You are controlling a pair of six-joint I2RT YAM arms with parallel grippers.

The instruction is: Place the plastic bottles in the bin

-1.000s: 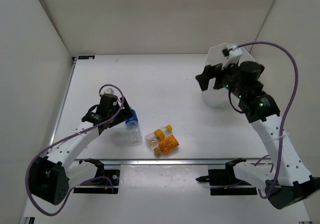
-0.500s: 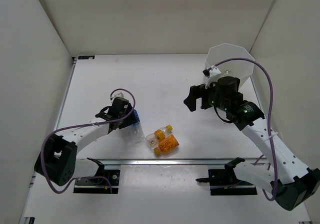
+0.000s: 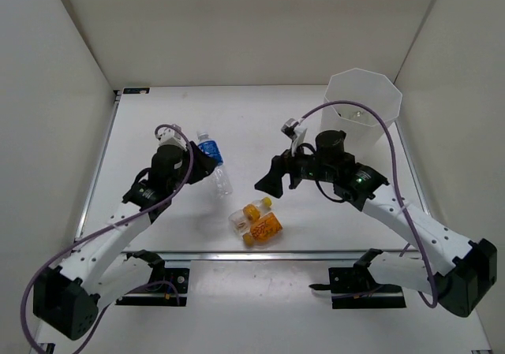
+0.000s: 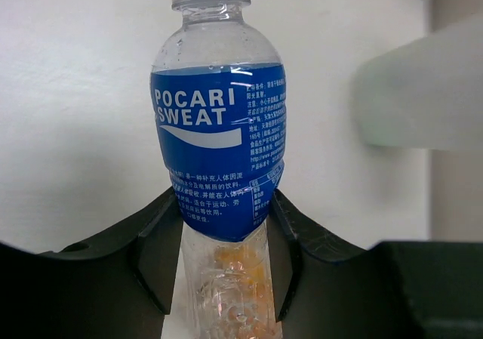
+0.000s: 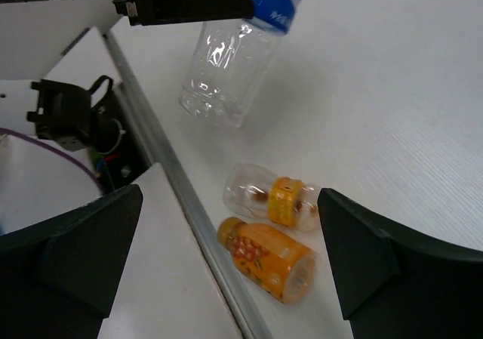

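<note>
My left gripper [image 3: 203, 165] is shut on a clear bottle with a blue label [image 3: 211, 150], holding it off the table by its lower half. In the left wrist view the black fingers [image 4: 162, 248] press the blue-labelled bottle [image 4: 219, 143] from both sides. A clear bottle with a yellow label [image 5: 275, 199] and an orange bottle [image 5: 268, 260] lie side by side near the table's front edge. My right gripper [image 3: 280, 179] hangs open above and just behind this pair [image 3: 256, 220], nothing between its fingers [image 5: 75, 256]. The white bin [image 3: 364, 94] stands at the back right.
A metal rail [image 3: 260, 253] runs along the table's front edge, just in front of the two lying bottles. White walls close in the table on the left, back and right. Purple cables loop off both arms.
My left gripper has shut on the blue-labelled bottle and lifted it off the table. The right arm has swung from the bin leftward and down toward the orange bottles.
</note>
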